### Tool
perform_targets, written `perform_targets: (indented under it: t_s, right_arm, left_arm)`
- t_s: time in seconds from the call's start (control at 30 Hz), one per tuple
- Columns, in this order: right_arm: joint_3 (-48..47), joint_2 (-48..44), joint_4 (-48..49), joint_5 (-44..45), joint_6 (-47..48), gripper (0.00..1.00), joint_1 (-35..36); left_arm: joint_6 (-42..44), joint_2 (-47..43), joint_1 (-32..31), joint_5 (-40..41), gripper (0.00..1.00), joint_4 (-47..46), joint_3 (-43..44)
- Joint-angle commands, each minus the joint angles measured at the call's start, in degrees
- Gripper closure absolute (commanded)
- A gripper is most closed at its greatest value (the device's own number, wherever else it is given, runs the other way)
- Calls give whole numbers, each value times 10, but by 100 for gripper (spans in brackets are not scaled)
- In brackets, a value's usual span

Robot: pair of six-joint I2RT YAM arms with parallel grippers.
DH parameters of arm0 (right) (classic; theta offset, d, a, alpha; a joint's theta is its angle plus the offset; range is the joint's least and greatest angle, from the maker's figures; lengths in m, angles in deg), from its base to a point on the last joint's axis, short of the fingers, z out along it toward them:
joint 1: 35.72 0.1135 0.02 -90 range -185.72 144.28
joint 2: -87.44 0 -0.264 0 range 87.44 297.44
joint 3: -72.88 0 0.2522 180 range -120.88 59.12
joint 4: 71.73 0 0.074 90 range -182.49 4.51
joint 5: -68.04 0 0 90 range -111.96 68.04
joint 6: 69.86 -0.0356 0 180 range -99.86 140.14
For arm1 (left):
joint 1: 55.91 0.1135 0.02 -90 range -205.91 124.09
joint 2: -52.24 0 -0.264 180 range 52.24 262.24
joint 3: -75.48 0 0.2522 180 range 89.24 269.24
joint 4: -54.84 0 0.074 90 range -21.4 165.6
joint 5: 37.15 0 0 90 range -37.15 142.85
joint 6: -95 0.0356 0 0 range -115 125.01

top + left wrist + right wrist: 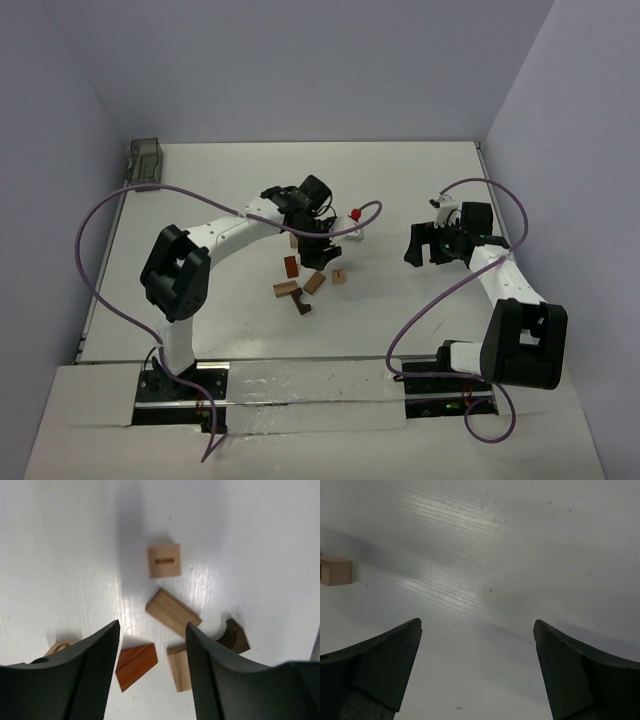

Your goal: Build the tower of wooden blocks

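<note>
The wood blocks (300, 285) lie loose in a small scatter near the middle of the white bench (200, 200), flat and apart or just touching. In the left wrist view a tan cube (164, 560) with a slot in its top face sits farthest out. Nearer lies a tan cuboid (173, 612) set at an angle. Nearest are a reddish-brown wedge (136, 665) and, just beside it, a short tan block (178, 667). A dark brown piece (232, 636) with a curved cut-out lies to the right of these. The left fingers (95, 675) hang over this scatter, spread apart with nothing between them, on the end of the left arm (225, 230), which reaches in from the near left. The right fingers (375, 670) stand wide apart over bare bench, holding nothing, with one tan block (335, 571) at the left edge of their view. The right arm (505, 280) is well to the right of the blocks. A grey container (146, 158) sits at the far left corner.
</note>
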Motion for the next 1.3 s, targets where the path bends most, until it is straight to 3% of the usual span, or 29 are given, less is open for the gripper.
perform_targets:
  t_s: [0.0,0.37,0.83,1.03,1.27]
  right_arm:
    - [-24,3,17,19,-14,0,3]
    - [-28,-3,16,40,-14,0,3]
    - [-28,5,16,40,-9,0,4]
    - [-28,6,17,44,-9,0,4]
    - [-28,9,19,47,-10,0,4]
  left_arm:
    - [-36,-4,-46,22,37,-27,10]
    - [-75,89,-71,71,34,-42,70]
    - [-68,119,-79,70,31,-45,86]
    - [-66,136,-81,67,43,-36,88]
    - [-32,142,-78,58,72,-9,87]
